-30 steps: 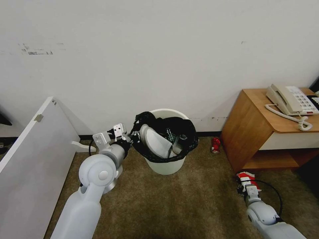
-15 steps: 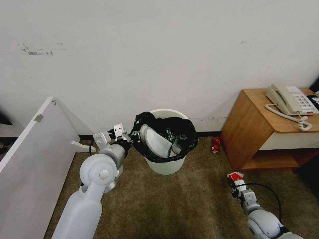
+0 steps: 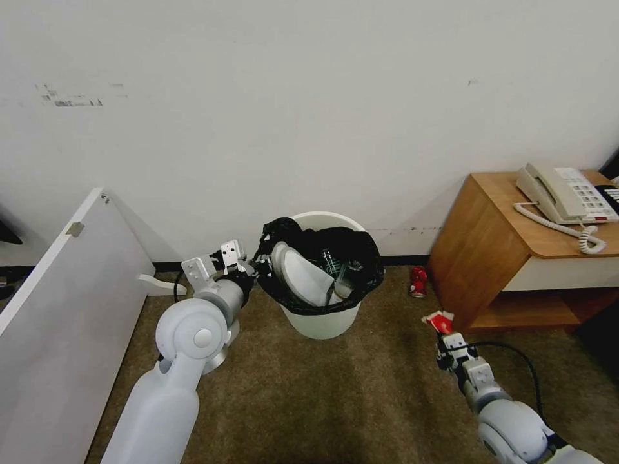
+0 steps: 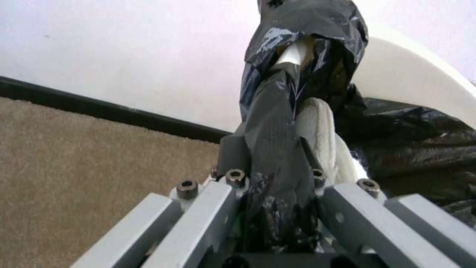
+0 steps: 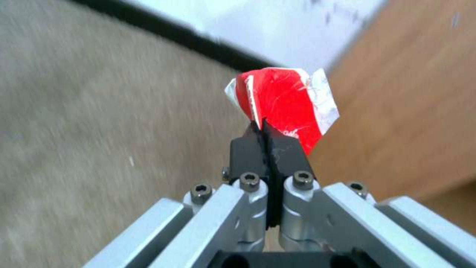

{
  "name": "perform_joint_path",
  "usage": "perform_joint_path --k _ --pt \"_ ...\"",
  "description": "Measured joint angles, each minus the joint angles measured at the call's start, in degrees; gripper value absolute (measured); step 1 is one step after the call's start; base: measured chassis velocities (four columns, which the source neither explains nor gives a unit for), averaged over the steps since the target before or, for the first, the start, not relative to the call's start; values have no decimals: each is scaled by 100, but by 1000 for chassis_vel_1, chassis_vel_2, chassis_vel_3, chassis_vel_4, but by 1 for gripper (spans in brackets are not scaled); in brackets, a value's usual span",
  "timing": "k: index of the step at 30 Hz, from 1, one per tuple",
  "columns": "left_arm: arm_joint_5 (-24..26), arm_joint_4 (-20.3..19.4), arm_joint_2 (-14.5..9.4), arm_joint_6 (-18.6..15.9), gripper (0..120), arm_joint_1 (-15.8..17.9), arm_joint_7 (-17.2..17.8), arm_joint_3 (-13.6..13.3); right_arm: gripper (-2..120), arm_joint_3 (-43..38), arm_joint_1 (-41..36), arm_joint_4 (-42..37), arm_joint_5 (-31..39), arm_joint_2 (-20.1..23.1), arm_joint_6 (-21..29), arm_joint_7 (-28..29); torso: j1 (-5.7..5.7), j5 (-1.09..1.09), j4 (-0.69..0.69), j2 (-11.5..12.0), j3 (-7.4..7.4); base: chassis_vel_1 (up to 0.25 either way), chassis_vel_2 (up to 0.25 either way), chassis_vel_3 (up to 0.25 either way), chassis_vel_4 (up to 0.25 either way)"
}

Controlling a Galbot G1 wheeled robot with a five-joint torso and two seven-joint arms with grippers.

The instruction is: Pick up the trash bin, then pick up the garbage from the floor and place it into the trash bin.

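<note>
Looking down from the head view first: the white trash bin (image 3: pixel 320 319) sits on the brown carpet (image 3: pixel 335 399) against the far wall (image 3: pixel 309 96), roughly in the middle. Its black bag liner (image 3: pixel 367 258) is folded over the rim, and inside you can see a white slipper (image 3: pixel 300 270) leaning on the left side plus a small bottle (image 3: pixel 331 263). The left gripper (image 3: pixel 256 269) is right at the bin's left rim, fingers pinched onto the liner there. On the right, nearer the robot, the right gripper (image 3: pixel 443 335) is held above the carpet with a red packet (image 3: pixel 439 320) sticking out past its tip. A red can (image 3: pixel 418 281) lies on the floor by the far wall, between the bin and the wooden bench (image 3: pixel 496 238), which carries a beige telephone (image 3: pixel 564 193). A white panel (image 3: pixel 64 322) leans along the left side.

Left wrist view: the left gripper's fingers (image 4: pixel 233 152) are clamped narrow on a bunched fold of the black liner (image 4: pixel 277 149), with the slipper's white fabric (image 4: pixel 319 126) just beside it and the bin's white rim (image 4: pixel 411 74) curving off behind.

Right wrist view: the black fingers (image 5: pixel 248 149) are squeezed together on the bottom edge of the red packet (image 5: pixel 282 100), which has crinkly silver-white edges. It hangs clear of the carpet (image 5: pixel 99 111), with the bench's wooden side (image 5: pixel 411 93) close behind.
</note>
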State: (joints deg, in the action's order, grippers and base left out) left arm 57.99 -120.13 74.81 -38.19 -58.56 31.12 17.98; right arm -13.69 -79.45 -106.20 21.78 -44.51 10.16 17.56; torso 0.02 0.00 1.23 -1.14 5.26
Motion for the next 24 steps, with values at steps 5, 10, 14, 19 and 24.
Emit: perform_joint_path --k 5,10,14,19,24 --pt "0 18 -2 -2 4 -11 0 3 0 -109 81 -274 3 0 -116 -144 0 0 0 0 0 0 0 0 0" --pt "0 46 3 -3 4 -5 4 2 0 -235 211 -660 98 5 -183 -213 0 0 0 0 0 0 0 0 0" --pt "-1 63 13 -4 4 0 8 0 0 -310 339 -873 126 19 -243 -257 0 0 0 0 0 0 0 0 0" --pt "-1 63 6 -4 4 -12 9 9 0 -407 450 -1065 173 39 -297 -294 0 0 0 0 0 0 0 0 0" --pt "-8 77 4 -5 4 -23 9 10 0 -499 518 -1273 197 22 -376 -372 0 0 0 0 1 0 0 0 0"
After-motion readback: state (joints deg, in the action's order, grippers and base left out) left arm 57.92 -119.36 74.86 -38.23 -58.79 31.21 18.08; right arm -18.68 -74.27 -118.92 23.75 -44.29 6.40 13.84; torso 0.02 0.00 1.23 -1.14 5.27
